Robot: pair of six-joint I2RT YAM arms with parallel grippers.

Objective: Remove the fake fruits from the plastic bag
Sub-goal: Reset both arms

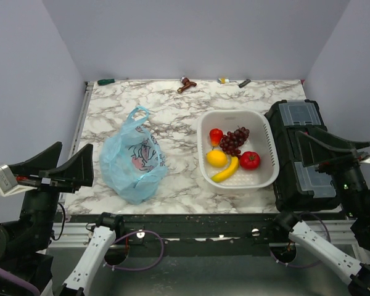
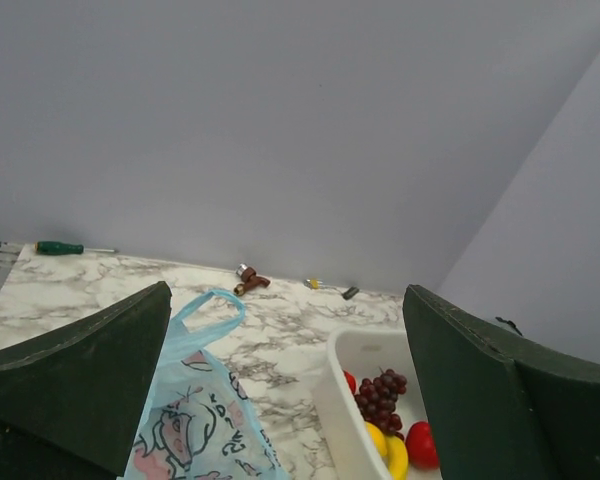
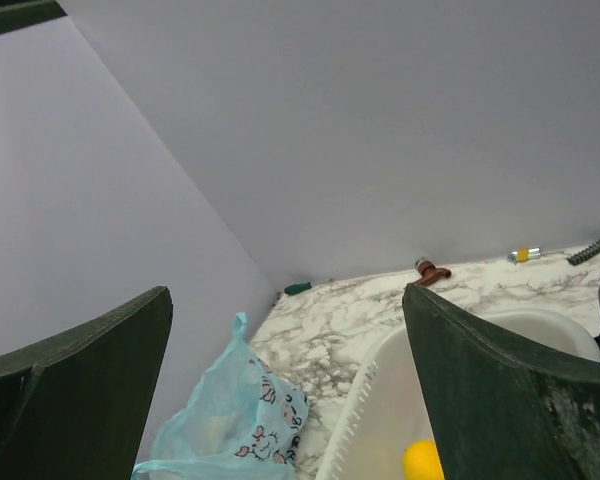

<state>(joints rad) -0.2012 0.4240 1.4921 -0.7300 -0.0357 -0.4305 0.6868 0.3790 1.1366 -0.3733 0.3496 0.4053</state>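
Observation:
The light-blue plastic bag (image 1: 132, 157) lies crumpled on the marble table at the left, handles pointing away; its contents do not show. It also shows in the left wrist view (image 2: 195, 420) and the right wrist view (image 3: 230, 420). The grape bunch (image 1: 234, 140), lemon (image 1: 216, 158) and banana (image 1: 227, 170) lie in the white basket (image 1: 268, 145). My left gripper (image 1: 65, 166) is open and empty, left of the bag and raised high. My right gripper (image 1: 327, 151) is open and empty over the black case, right of the basket.
A red tomato (image 1: 250, 160) and a small red-orange fruit (image 1: 216, 136) share the basket. A black case (image 1: 299, 154) stands at the right. A green screwdriver (image 1: 106, 81), a brown tap (image 1: 186, 84) and small bits (image 1: 244, 82) lie along the back edge.

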